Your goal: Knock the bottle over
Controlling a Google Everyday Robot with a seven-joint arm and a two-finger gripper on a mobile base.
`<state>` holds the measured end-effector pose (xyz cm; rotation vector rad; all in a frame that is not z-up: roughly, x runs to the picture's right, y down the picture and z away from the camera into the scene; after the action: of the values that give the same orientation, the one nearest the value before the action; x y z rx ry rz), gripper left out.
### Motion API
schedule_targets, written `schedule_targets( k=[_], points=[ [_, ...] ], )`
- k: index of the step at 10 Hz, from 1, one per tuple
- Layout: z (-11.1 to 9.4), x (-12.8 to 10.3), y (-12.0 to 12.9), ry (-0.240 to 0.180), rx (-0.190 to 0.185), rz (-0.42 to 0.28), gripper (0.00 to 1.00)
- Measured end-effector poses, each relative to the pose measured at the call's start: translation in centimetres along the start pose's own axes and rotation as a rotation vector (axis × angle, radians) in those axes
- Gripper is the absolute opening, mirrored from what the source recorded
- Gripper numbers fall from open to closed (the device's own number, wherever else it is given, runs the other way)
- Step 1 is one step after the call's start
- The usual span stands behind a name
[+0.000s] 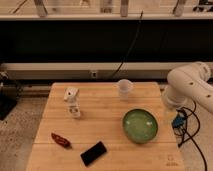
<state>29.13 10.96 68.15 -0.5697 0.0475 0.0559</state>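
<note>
Whitish bottle [74, 108] upright; jaws beside green bowl [140, 125]

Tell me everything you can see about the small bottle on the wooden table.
The bottle is small, narrow and whitish-clear, seemingly plastic, with a pale cap and darker markings. It stands upright on the left part of the wooden table, just in front of a flat white object; whether they touch is unclear. The end effector is far off, by the table's right edge.
</note>
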Motion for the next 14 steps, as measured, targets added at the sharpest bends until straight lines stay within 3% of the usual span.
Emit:
schedule_targets(
  k=[2,3,5,8,12,14],
  points=[
    [0.0,-1.1,-0.4,0.011,0.01,-0.02,0.8],
    [0.2,-3.4,-1.1,0.025,0.022,-0.052,0.8],
    [0.2,-5.5,-1.8,0.038,0.035,-0.082,0.8],
    [0.2,-6.3,-2.2,0.049,0.047,-0.111,0.8],
    [0.1,-12.1,-3.1,0.055,0.069,-0.179,0.8],
    [0.0,-13.7,-3.4,0.06,0.078,-0.214,0.8]
  ],
)
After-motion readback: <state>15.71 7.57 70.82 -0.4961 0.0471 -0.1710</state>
